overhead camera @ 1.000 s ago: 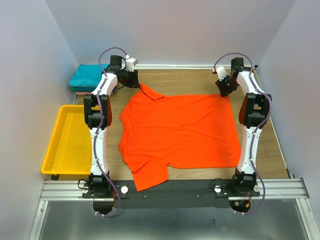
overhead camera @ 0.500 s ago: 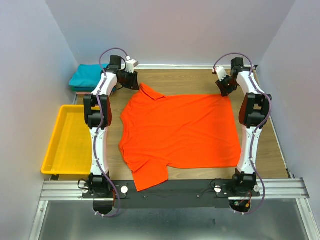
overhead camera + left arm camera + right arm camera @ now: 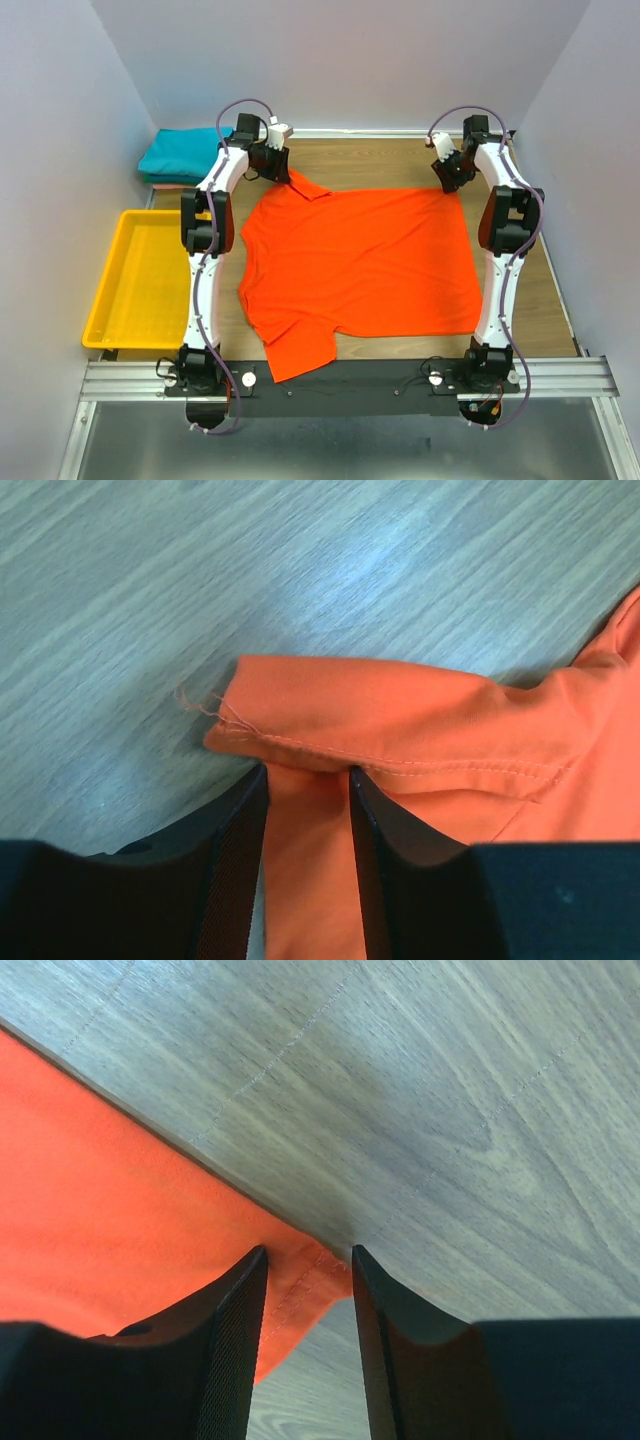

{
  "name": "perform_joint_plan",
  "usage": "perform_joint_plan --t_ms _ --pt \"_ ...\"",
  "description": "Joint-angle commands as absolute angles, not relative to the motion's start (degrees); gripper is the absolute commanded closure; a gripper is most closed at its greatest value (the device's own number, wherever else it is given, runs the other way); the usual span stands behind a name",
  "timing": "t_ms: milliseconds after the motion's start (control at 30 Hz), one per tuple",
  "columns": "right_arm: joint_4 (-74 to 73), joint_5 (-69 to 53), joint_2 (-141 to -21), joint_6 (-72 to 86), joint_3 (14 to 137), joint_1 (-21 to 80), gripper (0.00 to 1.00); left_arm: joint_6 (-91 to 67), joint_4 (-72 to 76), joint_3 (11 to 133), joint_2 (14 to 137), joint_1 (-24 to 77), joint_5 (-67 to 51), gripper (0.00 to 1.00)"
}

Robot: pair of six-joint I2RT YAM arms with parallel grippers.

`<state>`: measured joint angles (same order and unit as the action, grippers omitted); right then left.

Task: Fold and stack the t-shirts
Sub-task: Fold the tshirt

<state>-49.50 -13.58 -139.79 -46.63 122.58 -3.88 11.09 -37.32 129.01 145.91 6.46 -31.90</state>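
Note:
The orange-red t-shirt (image 3: 360,260) lies spread flat on the wooden table, with its far left sleeve (image 3: 400,715) folded over. My left gripper (image 3: 274,160) is down at that sleeve. In the left wrist view its fingers (image 3: 308,770) stand apart with a strip of sleeve cloth lying flat between them. My right gripper (image 3: 449,177) is at the shirt's far right corner. It is open (image 3: 308,1252), straddling the hemmed corner (image 3: 300,1290), and bare table shows between the fingers. A folded teal t-shirt (image 3: 180,150) sits at the back left.
A yellow plastic tray (image 3: 105,300) stands off the table's left side. The white walls close in at the back and on both sides. Bare wood (image 3: 370,165) shows beyond the shirt's far edge.
My left arm has swung right, and its gripper now sits over the folded sleeve. The right arm has stayed at the far right corner.

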Motion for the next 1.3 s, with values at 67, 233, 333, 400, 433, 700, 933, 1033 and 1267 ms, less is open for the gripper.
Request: perform_joint_plan --t_ms 67,233,333,400,433,700,933,1033,1267 --pt "-51.3 -15.2 -138.6 -47.1 122.4 -5.1 0.52 13.6 -41.2 130.0 147.0 7.1 -26.9 0.61" --pt "-52.6 -16.3 -139.1 -47.3 124.1 -5.9 0.51 14.5 -42.0 129.8 146.6 6.8 -28.2 0.62" --pt "-53.4 -17.0 -139.5 -47.8 124.5 -6.3 0.51 14.9 -42.5 130.3 146.5 6.3 -29.4 0.62" --pt "-54.1 -17.2 -140.0 -48.4 124.8 -6.5 0.51 15.3 -43.3 130.7 146.6 6.1 -30.1 0.62" --pt "-54.2 -17.1 -140.3 -48.9 124.8 -6.6 0.51 15.4 -43.8 130.6 146.6 6.0 -30.2 0.62" --pt "-54.6 -15.5 -142.8 -50.0 125.6 -6.8 0.52 16.0 -44.3 130.2 146.1 6.0 -30.8 0.62" --pt "-54.6 -15.4 -144.4 -50.3 126.0 -6.9 0.69 16.3 -44.6 129.1 145.8 5.9 -30.6 0.73" --pt "-54.7 -15.7 -144.4 -50.4 126.1 -6.9 0.81 17.0 -44.3 129.2 145.5 5.9 -30.6 0.84" --pt "-54.7 -16.3 -143.0 -50.4 126.5 -6.9 0.99 16.7 -42.9 131.4 144.3 5.9 -33.0 1.00"
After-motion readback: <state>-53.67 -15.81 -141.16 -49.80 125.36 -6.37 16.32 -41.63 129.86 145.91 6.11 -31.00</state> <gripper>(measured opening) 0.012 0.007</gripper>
